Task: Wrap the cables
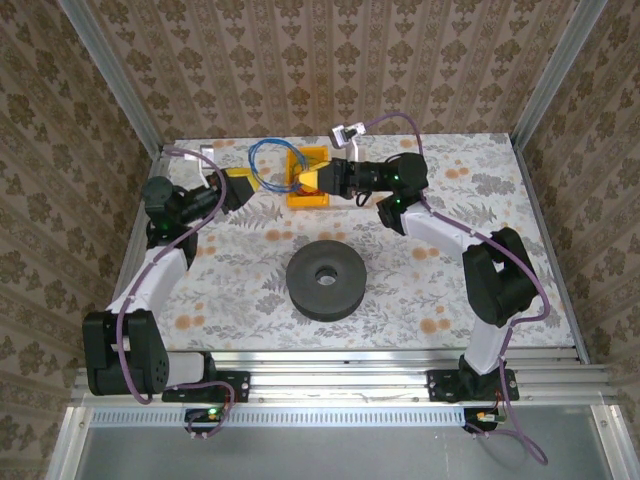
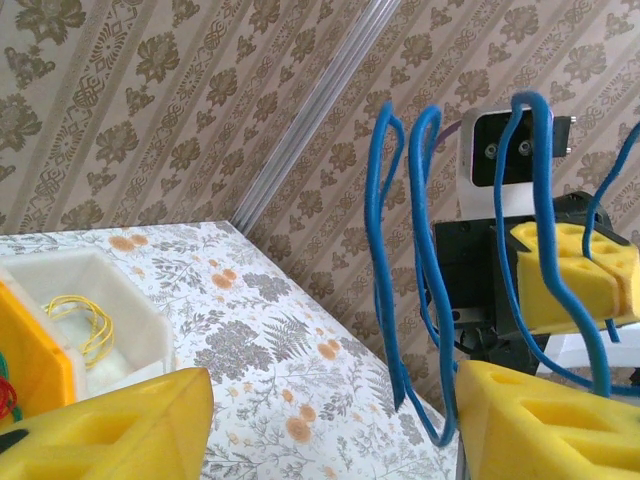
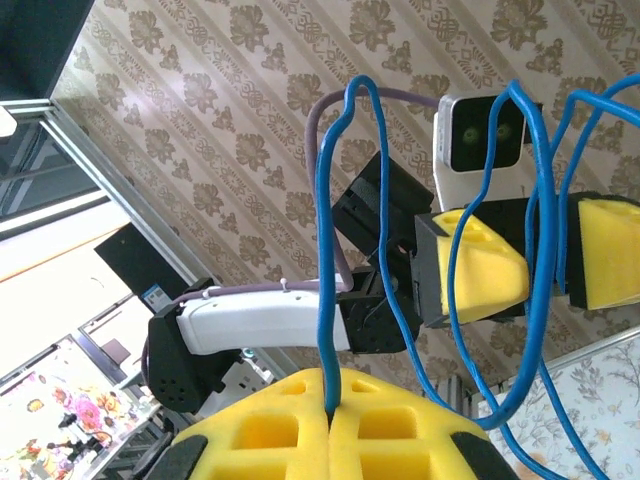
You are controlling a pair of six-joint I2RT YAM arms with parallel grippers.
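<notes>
Aloft, R tool [image 3: 330, 420] clamps blue cable [image 3: 323, 300], L tool [image 2: 333, 390] agape, by far table [image 1: 460, 145] edge.

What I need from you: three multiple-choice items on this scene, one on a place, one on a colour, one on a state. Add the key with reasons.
1. Where does the black spool sit?
A. Flat on the table, between the arm bases and the hands
B. On top of an arm
C. Against the back wall

2. What colour is the cable strung between the left hand and the right hand?
A. Black
B. Blue
C. White

3. How is the right hand set?
A. Wide open
B. Shut on the cable
C. Shut on the spool

Key:
1 A: the top view shows it lying mid-table, nearer the bases than both hands.
2 B: both wrist views show blue loops.
3 B: its yellow fingers meet, with the cable running into the seam.
</notes>
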